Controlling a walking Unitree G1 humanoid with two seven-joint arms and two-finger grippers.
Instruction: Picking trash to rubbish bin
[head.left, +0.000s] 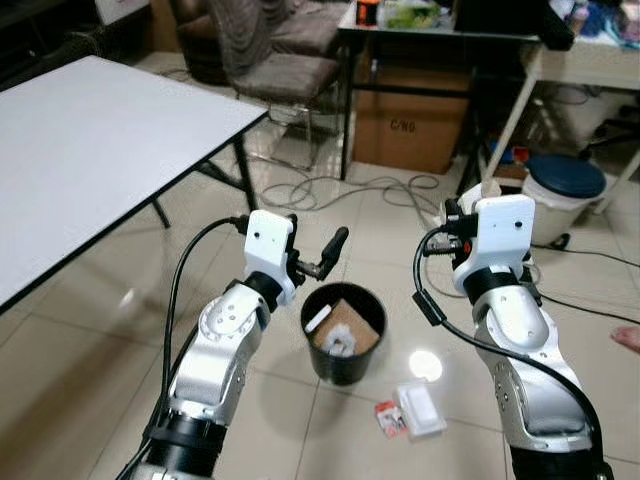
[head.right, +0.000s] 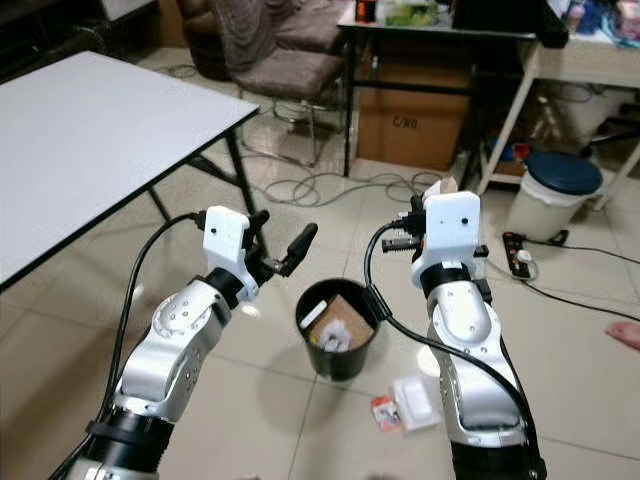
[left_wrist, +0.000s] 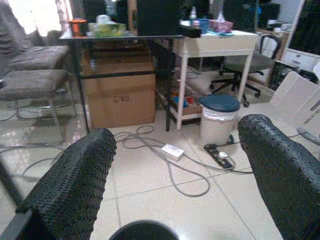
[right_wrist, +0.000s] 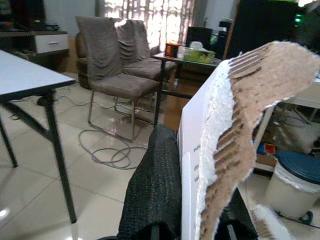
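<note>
Gripping a torn piece of cardboard (right_wrist: 235, 130) between closed fingers, my right tool (right_wrist: 192, 220) is raised to the right of the black rubbish bin (head.left: 343, 333) and a little farther off. The cardboard has a white face and a ragged brown corrugated edge. My left tool (head.left: 330, 252) hovers open and empty just left of the bin's far rim, its two fingers (left_wrist: 75, 185) spread wide. The bin stands on the tiled floor (head.left: 120, 340) between my arms, already holding brown cardboard and white scraps. A white packet (head.left: 421, 409) and a small red wrapper (head.left: 389, 416) lie on the floor just right of the bin, nearer to me.
</note>
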